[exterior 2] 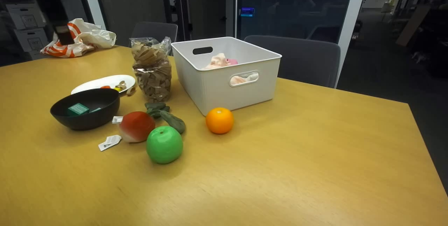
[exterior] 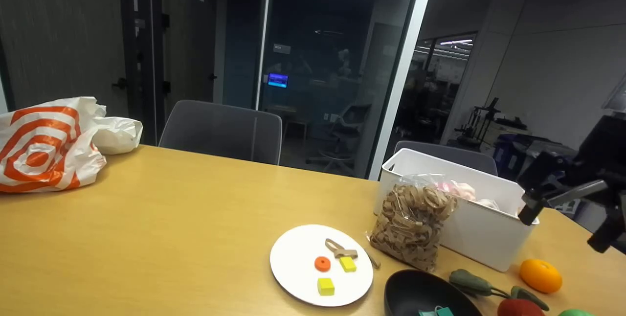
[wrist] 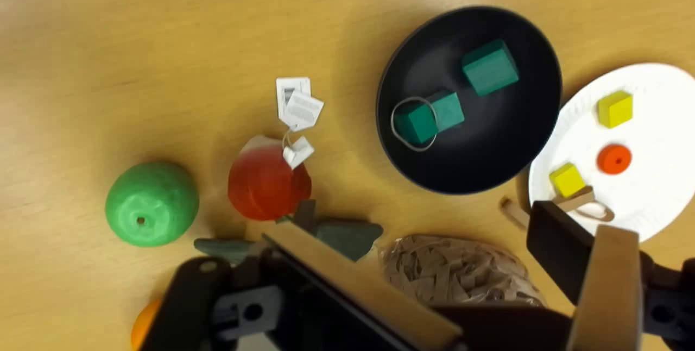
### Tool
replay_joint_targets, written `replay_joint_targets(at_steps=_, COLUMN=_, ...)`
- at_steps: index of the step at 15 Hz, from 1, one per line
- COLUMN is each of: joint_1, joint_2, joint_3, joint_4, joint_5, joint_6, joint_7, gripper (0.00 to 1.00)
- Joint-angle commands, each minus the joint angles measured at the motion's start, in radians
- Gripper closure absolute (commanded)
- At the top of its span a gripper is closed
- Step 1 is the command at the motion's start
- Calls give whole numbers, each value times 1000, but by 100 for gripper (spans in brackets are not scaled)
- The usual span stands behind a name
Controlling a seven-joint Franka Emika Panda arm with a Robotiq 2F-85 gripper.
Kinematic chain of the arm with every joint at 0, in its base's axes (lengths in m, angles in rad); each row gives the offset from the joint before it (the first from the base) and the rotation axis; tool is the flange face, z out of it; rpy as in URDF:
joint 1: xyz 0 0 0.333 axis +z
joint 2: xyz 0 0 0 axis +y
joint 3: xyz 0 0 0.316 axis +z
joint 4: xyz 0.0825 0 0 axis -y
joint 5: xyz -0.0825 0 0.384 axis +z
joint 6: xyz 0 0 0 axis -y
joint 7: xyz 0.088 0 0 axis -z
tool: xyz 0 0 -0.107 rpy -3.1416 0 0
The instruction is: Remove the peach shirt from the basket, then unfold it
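Tabletop (exterior 2: 308,163) is bearing basket (exterior 2: 241,94) at twelve o'clock in an exterior view, glazing (exterior 2: 297,5) standing behind; gripper (exterior: 565,228) is gaping.

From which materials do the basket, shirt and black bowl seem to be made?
Basket: probably plastic, smooth and satin, with rimmed, rounded handle holes.
Shirt: soft, matte cloth, by its limp peach folds.
Bowl: matte plastic or ceramic; its even black surface leaves this open.

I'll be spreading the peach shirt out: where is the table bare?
The table is bare between shopping bag and plate, also between orange, basket and table edge. Crowded: between bowl and basket, with a bag of brown strips and green vegetables.
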Motion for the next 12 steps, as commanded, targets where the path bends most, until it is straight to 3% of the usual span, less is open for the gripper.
replay_joint_targets(at_steps=1, joint_1=-38, joint_2=93, joint_3=-12, joint_4=99, joint_5=-94, joint_6=57, joint_7=-7, gripper=0)
replay_joint_targets(at_steps=6, joint_1=-65, joint_2=204, joint_3=-31, joint_4=239, joint_5=-223, joint_6=95, joint_7=-7, gripper=0)
replay_joint_targets(at_steps=12, joint_1=-50, joint_2=404, joint_3=-59, joint_4=384, joint_5=-260, joint_6=205, joint_7=-44, gripper=0)
